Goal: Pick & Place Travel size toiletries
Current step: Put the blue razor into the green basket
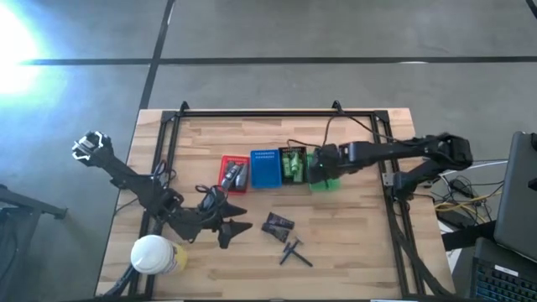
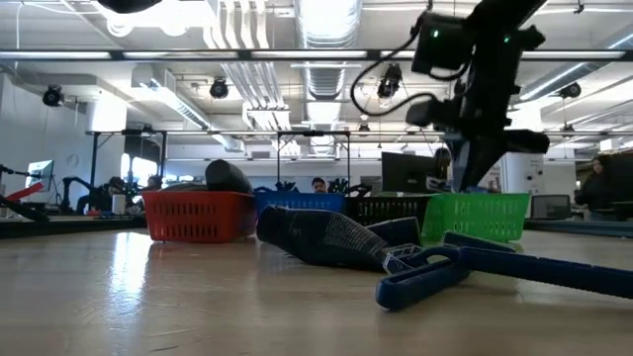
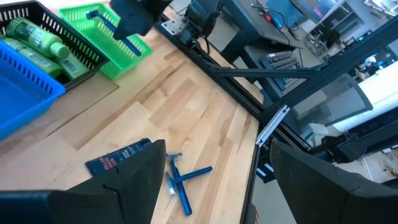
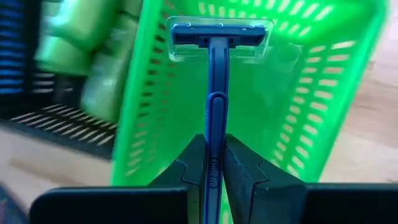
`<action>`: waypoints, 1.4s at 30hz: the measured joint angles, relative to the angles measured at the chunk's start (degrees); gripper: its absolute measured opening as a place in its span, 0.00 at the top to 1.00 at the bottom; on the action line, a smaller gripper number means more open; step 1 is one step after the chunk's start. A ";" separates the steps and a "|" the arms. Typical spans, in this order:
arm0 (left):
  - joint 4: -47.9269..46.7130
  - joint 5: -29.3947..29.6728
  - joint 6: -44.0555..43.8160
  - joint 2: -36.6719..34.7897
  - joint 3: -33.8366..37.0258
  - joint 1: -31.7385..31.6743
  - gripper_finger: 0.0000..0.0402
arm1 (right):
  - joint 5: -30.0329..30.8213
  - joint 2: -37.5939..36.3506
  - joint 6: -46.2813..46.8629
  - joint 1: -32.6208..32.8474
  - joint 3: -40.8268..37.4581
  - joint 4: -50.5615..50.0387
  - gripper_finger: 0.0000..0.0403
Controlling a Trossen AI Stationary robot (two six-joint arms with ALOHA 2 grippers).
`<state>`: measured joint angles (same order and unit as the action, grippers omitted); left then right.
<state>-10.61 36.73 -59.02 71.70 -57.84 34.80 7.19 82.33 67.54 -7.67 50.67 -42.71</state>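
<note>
My right gripper (image 4: 211,177) hangs over the green basket (image 4: 298,93), shut on a thin dark blue razor stick (image 4: 214,81). In the high view it is at the green basket (image 1: 325,182). My left gripper (image 3: 217,186) is open, well above the table's near left (image 1: 232,228). Ahead of it on the wood lie dark packets (image 1: 277,225) and two crossed blue sticks (image 1: 295,252). Bright green bottles (image 3: 34,34) lie in the black basket (image 1: 293,164), grey tubes (image 1: 234,174) in the red basket. My right gripper pinches the blue stick's handle (image 4: 213,124) between its two fingers (image 4: 186,168). The fingers come from above, pointing down, and lie across the stick. The stick is lifted clear, and its bladed head (image 4: 217,34) sticks out sideways from the fingers over the green basket's opening.
Red (image 1: 225,164), blue (image 1: 266,168), black and green baskets stand in a row across the table's middle. A big white-capped yellowish container (image 1: 153,254) stands at the near left, by the left arm. A black frame (image 1: 252,113) borders the table; bare wood lies near right.
</note>
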 joint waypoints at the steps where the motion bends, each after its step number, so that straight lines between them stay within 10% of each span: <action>1: -0.03 0.00 0.00 0.00 0.00 -0.10 0.27 | -0.53 0.59 -0.63 -0.72 -0.26 0.03 0.93; 9: -0.05 0.02 -0.72 -0.02 0.00 -0.24 0.27 | -4.72 2.91 -3.06 -2.93 -1.13 0.29 0.87; 30: -0.17 0.23 0.02 -1.16 0.00 -0.63 0.27 | -2.76 2.13 -5.18 -1.36 6.12 -4.92 0.34; 42: -0.14 -0.02 2.22 -1.16 0.00 -0.63 0.27 | -3.74 5.82 4.84 25.87 13.51 -6.30 0.31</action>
<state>-10.75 36.71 -56.80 70.54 -57.84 34.17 3.45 88.15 72.38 18.19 64.18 -49.01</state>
